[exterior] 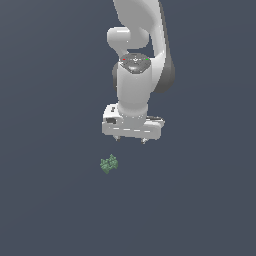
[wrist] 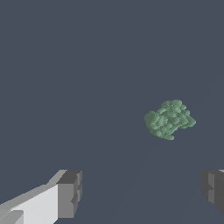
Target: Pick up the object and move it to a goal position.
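Wrist view: the object lies free, no clear long axis.

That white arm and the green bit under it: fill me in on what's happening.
A simulated Panda arm is set to pick up the green clump and carry it to a goal. The gripper hangs above it, jaws wide apart and empty. The clump lies loose on the dark floor, off toward the exterior view's left of the gripper, untouched.
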`<move>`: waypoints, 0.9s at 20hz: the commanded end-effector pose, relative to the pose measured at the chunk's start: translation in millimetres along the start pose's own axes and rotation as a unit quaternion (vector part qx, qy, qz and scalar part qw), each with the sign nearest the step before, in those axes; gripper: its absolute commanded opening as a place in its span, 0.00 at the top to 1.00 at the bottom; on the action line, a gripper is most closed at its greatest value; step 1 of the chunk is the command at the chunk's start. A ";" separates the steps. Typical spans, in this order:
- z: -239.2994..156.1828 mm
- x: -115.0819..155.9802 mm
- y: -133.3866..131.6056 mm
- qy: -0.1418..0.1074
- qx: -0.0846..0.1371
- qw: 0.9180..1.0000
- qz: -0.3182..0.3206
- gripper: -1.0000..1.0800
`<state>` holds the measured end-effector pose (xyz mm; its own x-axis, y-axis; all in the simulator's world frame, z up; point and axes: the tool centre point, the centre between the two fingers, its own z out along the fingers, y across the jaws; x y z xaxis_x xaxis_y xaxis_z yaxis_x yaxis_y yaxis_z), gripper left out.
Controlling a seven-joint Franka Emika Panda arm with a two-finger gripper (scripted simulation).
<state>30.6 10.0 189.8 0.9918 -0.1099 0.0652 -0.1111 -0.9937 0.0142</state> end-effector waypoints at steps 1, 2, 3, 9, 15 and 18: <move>6.7 3.2 6.0 -0.003 0.001 0.999 0.034 0.04; 9.7 4.7 8.7 -0.004 0.002 0.999 0.050 0.04; 12.9 6.2 11.5 -0.006 0.002 0.998 0.066 0.04; 33.6 15.2 30.4 -0.015 0.003 0.985 0.171 0.04; 54.7 23.0 49.8 -0.022 0.001 0.962 0.274 0.04; 65.2 26.3 59.7 -0.025 0.000 0.946 0.324 0.04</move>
<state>52.7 -48.3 132.5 0.7545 -0.6561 0.0161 -0.6560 -0.7546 -0.0121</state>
